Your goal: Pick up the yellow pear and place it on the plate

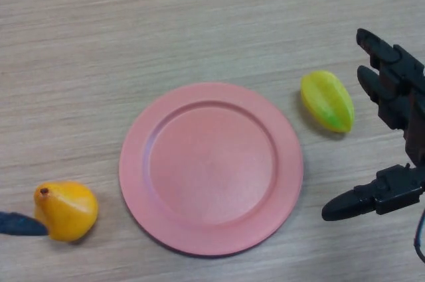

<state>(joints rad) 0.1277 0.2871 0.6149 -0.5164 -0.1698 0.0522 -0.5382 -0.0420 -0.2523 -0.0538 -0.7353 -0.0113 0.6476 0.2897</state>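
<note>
A yellow-orange pear (66, 210) lies on the wooden table at the lower left, left of the pink plate (211, 168), which holds nothing. Only a dark fingertip of my left hand (20, 224) shows at the left edge, well above the table, only overlapping the pear's left side in view. My right hand (392, 106) is at the right edge, open with fingers straight and thumb spread, holding nothing, right of the plate.
A yellow-green starfruit (327, 101) lies on the table right of the plate, just left of my right hand's fingers.
</note>
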